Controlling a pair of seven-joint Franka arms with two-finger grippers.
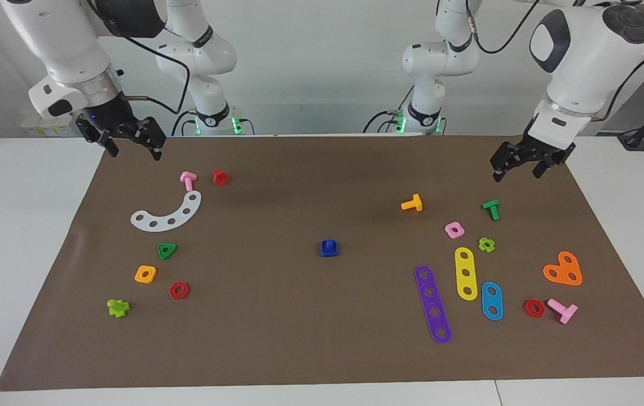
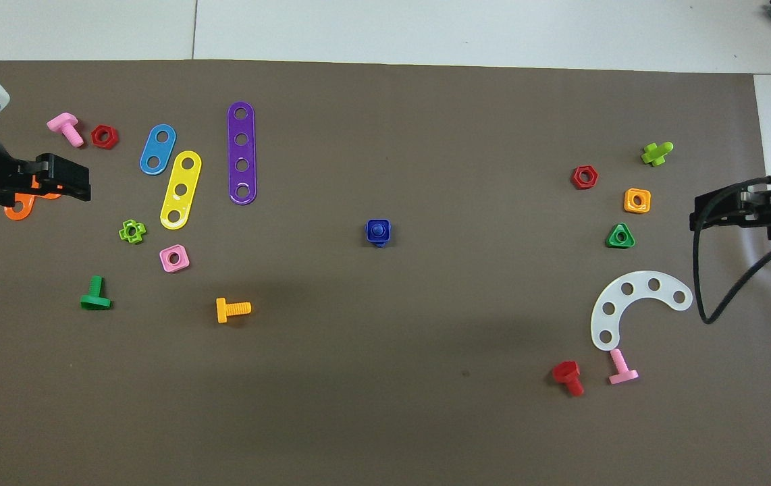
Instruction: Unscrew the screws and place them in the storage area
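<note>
Purple plate (image 1: pixel 433 304), white curved plate (image 1: pixel 167 214), orange bolt (image 1: pixel 412 203)

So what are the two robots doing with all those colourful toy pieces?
Nothing is being handled yet. Both arms wait, raised above the brown mat. The left tool hangs open over its end, near the orange plate. The right tool hangs open over its own end, near the orange nut. The small dark-blue screw sits alone mid-mat, untouched. Loose nuts, bolts and plates lie scattered at both ends.
</note>
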